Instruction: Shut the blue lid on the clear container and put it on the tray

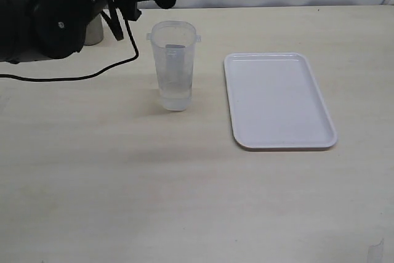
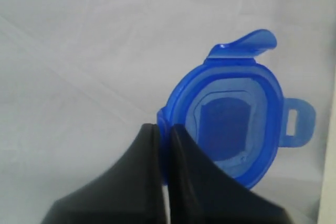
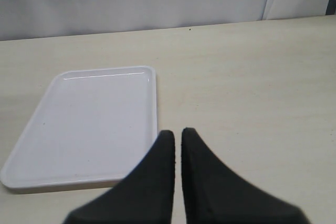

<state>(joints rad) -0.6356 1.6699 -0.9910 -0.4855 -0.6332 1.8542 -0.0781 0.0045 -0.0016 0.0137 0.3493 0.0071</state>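
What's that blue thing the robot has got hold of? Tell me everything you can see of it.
It is a lid of see-through blue plastic, rounded-square, with a raised rim and a darker rectangle at its middle. Two snap tabs show: one folded out past the rim, one sticking sideways with a slot. The left claw pinches its edge, holding it in the air, its face toward the wrist camera. Nothing else is seen touching it.

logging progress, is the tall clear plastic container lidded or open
Open: the tall clear plastic container has a bare rim, and the rounded blue plastic lid is pinched in the left gripper.
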